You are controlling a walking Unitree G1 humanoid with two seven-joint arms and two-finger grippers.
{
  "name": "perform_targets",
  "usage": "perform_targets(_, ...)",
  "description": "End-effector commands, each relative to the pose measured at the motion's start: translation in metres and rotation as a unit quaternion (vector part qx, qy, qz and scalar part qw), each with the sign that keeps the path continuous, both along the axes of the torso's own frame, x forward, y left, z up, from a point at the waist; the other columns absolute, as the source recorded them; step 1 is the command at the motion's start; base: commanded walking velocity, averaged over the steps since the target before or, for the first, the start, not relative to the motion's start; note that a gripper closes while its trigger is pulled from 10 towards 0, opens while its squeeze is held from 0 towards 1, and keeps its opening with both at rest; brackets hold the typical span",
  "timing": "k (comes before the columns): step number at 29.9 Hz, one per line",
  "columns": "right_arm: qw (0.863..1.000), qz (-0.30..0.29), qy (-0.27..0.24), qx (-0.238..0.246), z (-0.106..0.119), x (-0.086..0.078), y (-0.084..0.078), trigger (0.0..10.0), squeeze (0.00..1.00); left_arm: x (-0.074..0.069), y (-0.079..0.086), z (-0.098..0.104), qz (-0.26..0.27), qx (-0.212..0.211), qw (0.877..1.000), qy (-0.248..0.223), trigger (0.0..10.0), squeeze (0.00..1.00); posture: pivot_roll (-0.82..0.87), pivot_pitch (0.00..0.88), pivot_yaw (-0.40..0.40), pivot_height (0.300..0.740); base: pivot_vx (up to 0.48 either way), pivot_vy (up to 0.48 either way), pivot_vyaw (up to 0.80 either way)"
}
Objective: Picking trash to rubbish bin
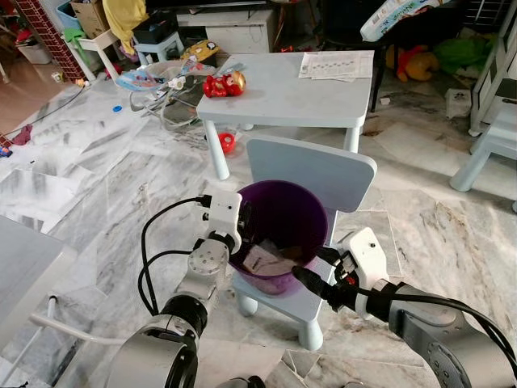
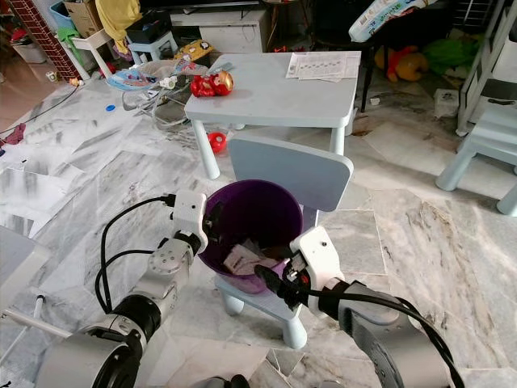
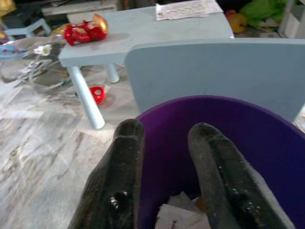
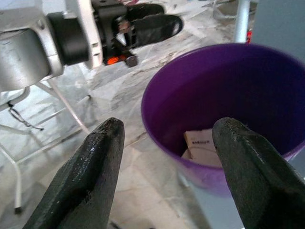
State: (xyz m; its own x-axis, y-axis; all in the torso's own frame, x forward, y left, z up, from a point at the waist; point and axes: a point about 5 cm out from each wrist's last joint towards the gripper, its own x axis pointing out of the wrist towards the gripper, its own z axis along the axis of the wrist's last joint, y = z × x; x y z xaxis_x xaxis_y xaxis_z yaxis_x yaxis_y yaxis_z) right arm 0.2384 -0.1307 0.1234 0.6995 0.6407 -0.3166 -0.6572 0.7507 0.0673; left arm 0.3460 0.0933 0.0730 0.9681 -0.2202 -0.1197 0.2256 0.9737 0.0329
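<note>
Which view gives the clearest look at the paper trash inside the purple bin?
The right eye view: it looks down into the purple bin and shows the crumpled paper on its floor. The left eye view shows much the same. The right wrist view catches a printed scrap past the rim; the left wrist view shows just an edge between the fingers.

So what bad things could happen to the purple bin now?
The purple bin sits on a small chair, not the floor. The left hand is at its rim and the right hand is close beside it, both open, so a bump might tip the bin off. Then the paper trash inside could spill onto the marble floor.
</note>
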Motion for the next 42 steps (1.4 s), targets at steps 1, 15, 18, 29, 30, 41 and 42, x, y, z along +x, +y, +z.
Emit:
perform_targets(1,1.0,-0.003,-0.014,-0.002,0.003,0.004,0.004,10.0,0.0,0.004,0.009,0.005,0.015,-0.008,1.0,-0.011,10.0,1.0,-0.17,0.113,0.168,0.74,0.0,0.0,0.0)
perform_targets(15,0.978,-0.113,-0.171,0.032,0.047,0.061,0.015,10.0,0.0,0.002,0.067,0.053,0.125,0.036,0.975,-0.183,10.0,1.0,-0.07,0.088,0.123,0.74,0.0,0.0,0.0)
perform_targets(18,0.971,-0.139,-0.189,0.036,0.053,0.073,0.022,10.0,0.0,-0.012,0.083,0.057,0.17,0.031,0.965,-0.197,10.0,1.0,-0.06,0.079,0.108,0.74,0.0,0.0,0.0)
perform_targets(29,0.964,-0.118,-0.232,0.054,0.067,0.088,0.042,10.0,0.0,-0.033,0.102,0.064,0.238,0.015,0.954,-0.183,10.0,0.0,-0.03,0.06,0.071,0.74,0.0,0.0,0.36)
perform_targets(30,0.964,-0.117,-0.234,0.055,0.067,0.089,0.042,10.0,0.0,-0.032,0.102,0.066,0.238,0.016,0.954,-0.182,10.0,0.0,-0.03,0.058,0.069,0.74,0.0,0.0,0.8)
perform_targets(41,0.961,-0.118,-0.242,0.064,0.066,0.09,0.035,10.0,0.0,-0.029,0.1,0.076,0.235,0.028,0.954,-0.182,10.0,0.0,-0.05,0.049,0.078,0.74,0.0,0.0,0.8)
perform_targets(42,0.961,-0.119,-0.242,0.063,0.066,0.09,0.034,10.0,0.0,-0.029,0.1,0.077,0.236,0.027,0.954,-0.182,10.0,0.0,-0.05,0.049,0.078,0.74,0.0,0.0,0.8)
